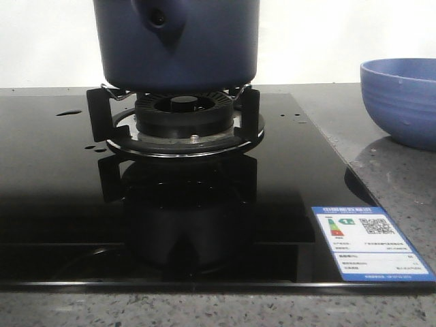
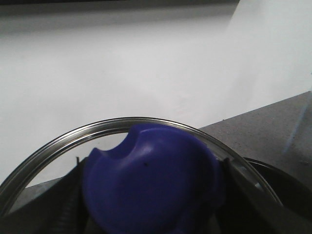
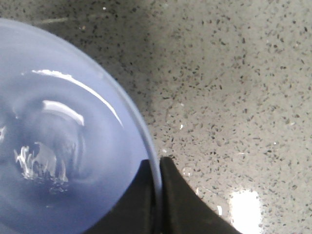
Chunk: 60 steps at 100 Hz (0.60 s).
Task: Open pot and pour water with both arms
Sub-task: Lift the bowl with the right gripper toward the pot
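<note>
The dark navy pot (image 1: 177, 48) stands on the gas burner (image 1: 182, 119), its handle stub with a round hole (image 1: 158, 19) facing me; its top is cut off by the frame. My left gripper (image 2: 151, 195) is shut on the blue knob (image 2: 151, 175) of the glass lid, whose metal rim (image 2: 122, 122) arcs behind it, with wall and counter beyond. My right gripper (image 3: 158, 165) is shut on the rim of the light blue bowl (image 3: 58, 136). Shiny water (image 3: 41, 163) lies in the bowl's bottom. Small droplets (image 1: 68, 112) dot the cooktop. Neither gripper shows in the front view.
The black glass cooktop (image 1: 61, 204) fills the front, with an energy label (image 1: 371, 242) at its right corner. The light blue bowl (image 1: 402, 99) sits on the speckled grey counter (image 1: 395, 177) at the right. A white wall stands behind.
</note>
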### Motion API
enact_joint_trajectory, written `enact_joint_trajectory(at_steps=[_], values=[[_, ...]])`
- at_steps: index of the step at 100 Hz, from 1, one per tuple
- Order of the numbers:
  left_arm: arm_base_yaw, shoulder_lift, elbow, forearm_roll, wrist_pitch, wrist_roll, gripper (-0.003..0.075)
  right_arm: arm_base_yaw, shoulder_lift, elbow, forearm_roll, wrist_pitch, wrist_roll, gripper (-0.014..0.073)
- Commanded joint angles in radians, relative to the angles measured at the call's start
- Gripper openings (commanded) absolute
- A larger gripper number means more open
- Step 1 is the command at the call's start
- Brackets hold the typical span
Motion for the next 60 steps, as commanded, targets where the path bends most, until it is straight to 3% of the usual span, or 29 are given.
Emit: enact_joint_trajectory(at_steps=[1, 24, 60], values=[[0.022, -0.039, -0.032, -0.033, -0.069, 0.002, 0.0357, -0.006, -0.032, -0.045, 0.003, 0.001, -0.005, -0.0061], [0.101, -0.039, -0.032, -0.033, -0.055, 0.002, 0.0357, 0.003, -0.034, -0.115, 0.044, 0.055, -0.005, -0.0054], [0.155, -0.039, -0.032, -0.035, -0.032, 0.002, 0.0357, 0.121, -0.032, -0.431, 0.09, 0.17, 0.023, -0.0054]])
